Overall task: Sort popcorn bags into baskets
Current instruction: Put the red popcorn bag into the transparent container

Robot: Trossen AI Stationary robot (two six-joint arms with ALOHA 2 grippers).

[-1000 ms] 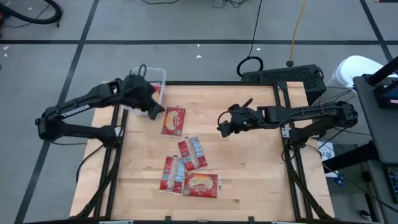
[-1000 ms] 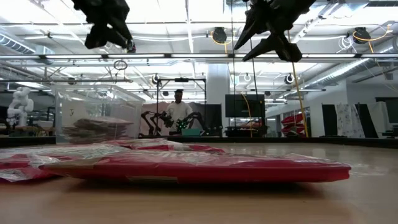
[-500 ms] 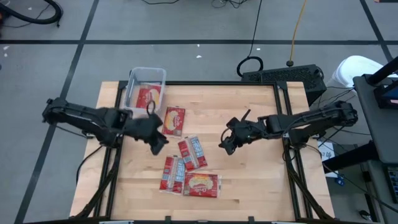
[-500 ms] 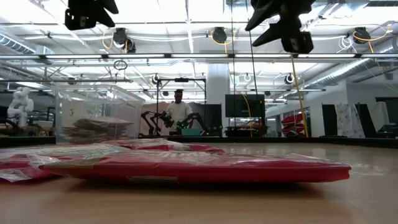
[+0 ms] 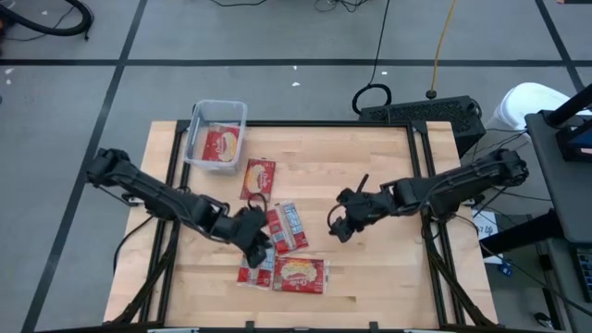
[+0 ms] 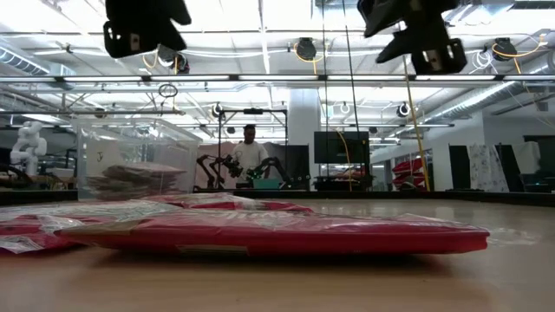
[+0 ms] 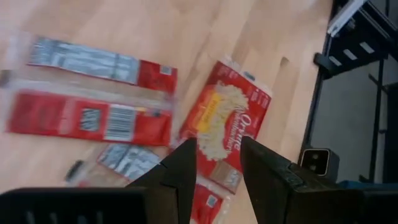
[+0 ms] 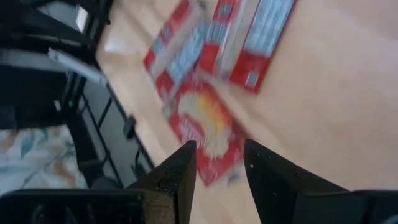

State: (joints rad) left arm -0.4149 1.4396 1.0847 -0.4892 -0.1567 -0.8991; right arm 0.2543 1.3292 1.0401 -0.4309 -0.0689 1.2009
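Your left end effector [image 5: 254, 242] hangs above loose popcorn bags [image 5: 285, 228] mid-worktop, fingers parted, empty, poised to pick. Right end effector [image 5: 339, 228] likewise parted, empty. Basket [image 5: 196, 120] holds one bag.

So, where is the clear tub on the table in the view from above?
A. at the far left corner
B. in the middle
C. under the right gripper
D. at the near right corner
A: the clear tub sits at the far left corner of the table, with a red packet inside.
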